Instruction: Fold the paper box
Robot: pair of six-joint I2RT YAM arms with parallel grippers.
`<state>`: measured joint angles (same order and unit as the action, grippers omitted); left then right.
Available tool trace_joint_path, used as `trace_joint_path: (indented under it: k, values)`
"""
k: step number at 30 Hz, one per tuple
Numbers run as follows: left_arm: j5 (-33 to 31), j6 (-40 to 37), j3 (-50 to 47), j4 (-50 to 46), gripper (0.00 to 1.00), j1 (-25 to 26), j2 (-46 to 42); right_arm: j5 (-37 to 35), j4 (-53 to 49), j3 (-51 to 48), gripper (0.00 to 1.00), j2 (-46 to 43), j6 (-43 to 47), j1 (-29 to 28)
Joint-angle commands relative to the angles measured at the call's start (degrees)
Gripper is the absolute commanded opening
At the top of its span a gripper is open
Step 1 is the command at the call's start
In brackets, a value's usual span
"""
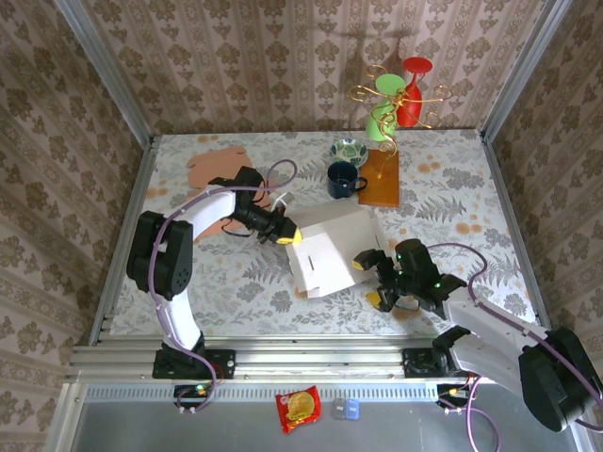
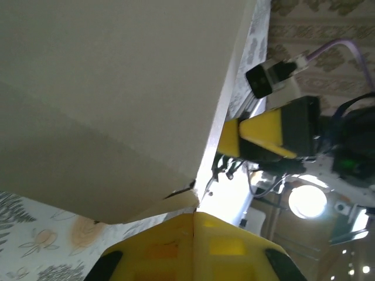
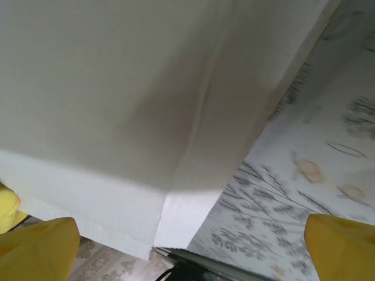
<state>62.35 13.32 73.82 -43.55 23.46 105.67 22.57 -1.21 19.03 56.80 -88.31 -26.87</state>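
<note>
Left gripper point(image 1: 287, 235) point(image 2: 193, 240): fingers pressed together, and a corner of the paper box point(image 1: 330, 250) point(image 2: 111, 105) meets their seam. Can't tell if paper is pinched between them. It sits at the box's left edge. Right gripper point(image 1: 372, 281) point(image 3: 187, 249): jaws spread wide, holding nothing, just beside the box's right side with the box wall in front of the gap. The white box is partly folded and sits on the table point(image 1: 471, 198). Blue mug point(image 1: 344, 179) just beyond the box.
</note>
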Motion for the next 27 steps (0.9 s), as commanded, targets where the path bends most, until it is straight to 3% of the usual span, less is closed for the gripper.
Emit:
trace_joint_path:
  k: [1,6,10,21,27]
  values:
    - [4.11,7.89,1.35,4.88,0.0,-0.81,-1.76,-5.79,14.28,-2.56,1.0,2.2,-4.05,-1.94]
    - [5.9,11.11,1.21,6.51,0.0,-0.88,-2.3,-10.67,24.48,-4.26,1.0,5.71,-3.59,-3.35]
    - [6.42,12.37,-0.14,8.05,0.0,-0.88,-2.68,-13.21,29.33,-3.03,0.94,7.23,-2.7,-3.54]
    - [5.86,12.49,-0.04,8.81,0.0,-2.34,-2.74,-16.67,15.03,0.75,0.69,-5.77,-3.3,-3.44]
    - [5.95,13.44,0.44,10.2,0.0,-2.55,-2.57,-16.13,13.16,1.91,0.44,-7.13,-4.08,-3.14]
